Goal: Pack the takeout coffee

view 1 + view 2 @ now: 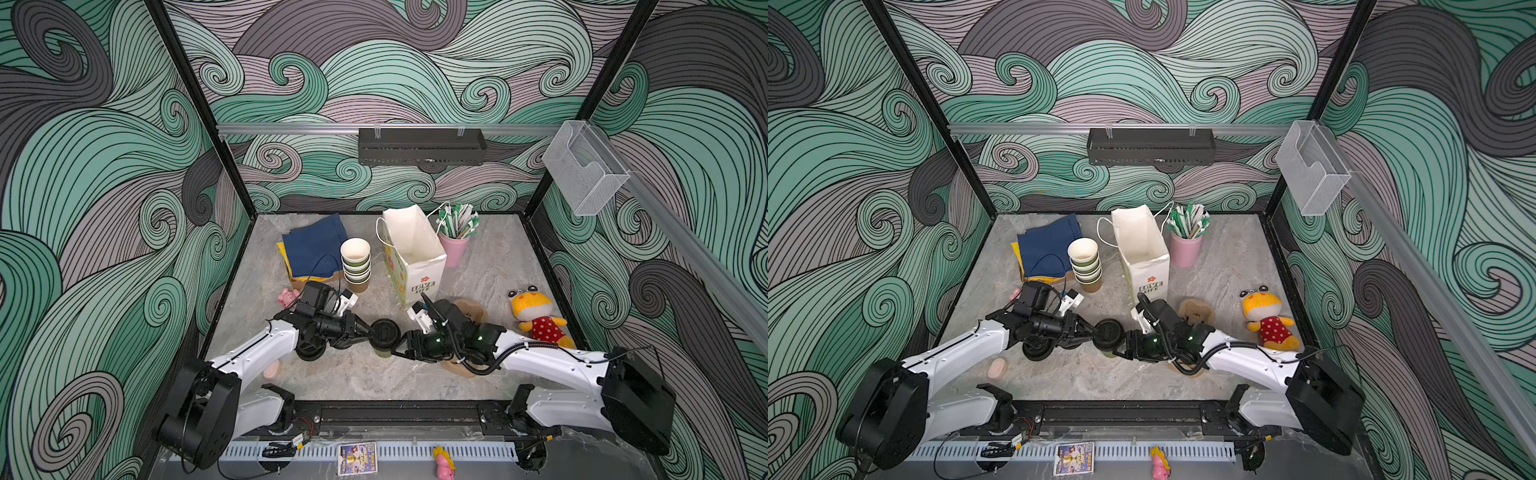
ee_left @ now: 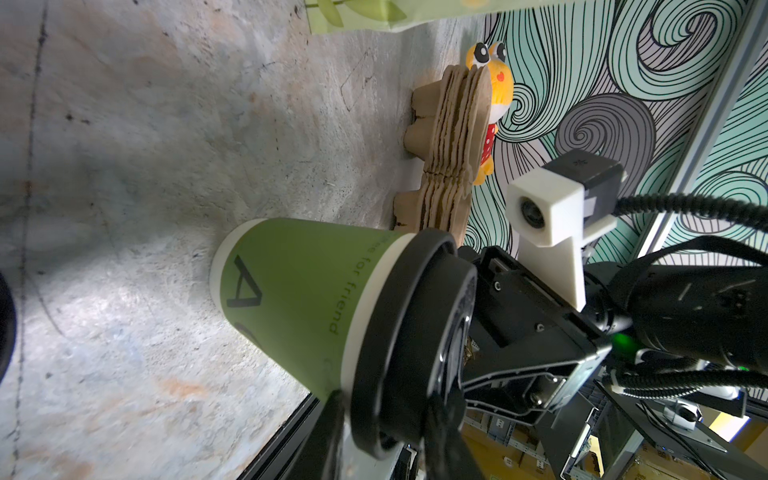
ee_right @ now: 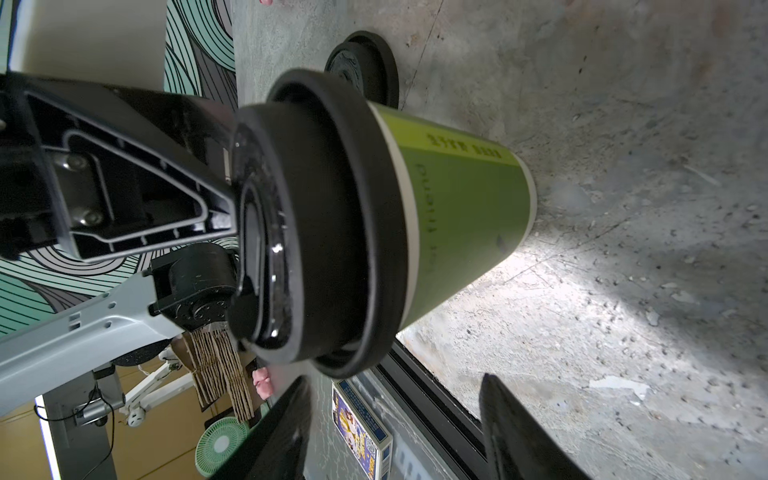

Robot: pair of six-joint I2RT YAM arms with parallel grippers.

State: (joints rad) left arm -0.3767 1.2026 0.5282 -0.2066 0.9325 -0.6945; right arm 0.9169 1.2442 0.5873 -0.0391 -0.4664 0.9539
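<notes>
The left gripper [image 1: 371, 332] is clamped on the rim of the black lid [image 1: 385, 332], which is seated on the green cup [image 2: 291, 291] at the middle of the table [image 1: 353, 382]. Lidding appears finished. The right gripper [image 3: 395, 378] is shown spread and clear of the cup only in its wrist view. A carry to the bag [image 1: 415, 249] is judged due next.
</notes>
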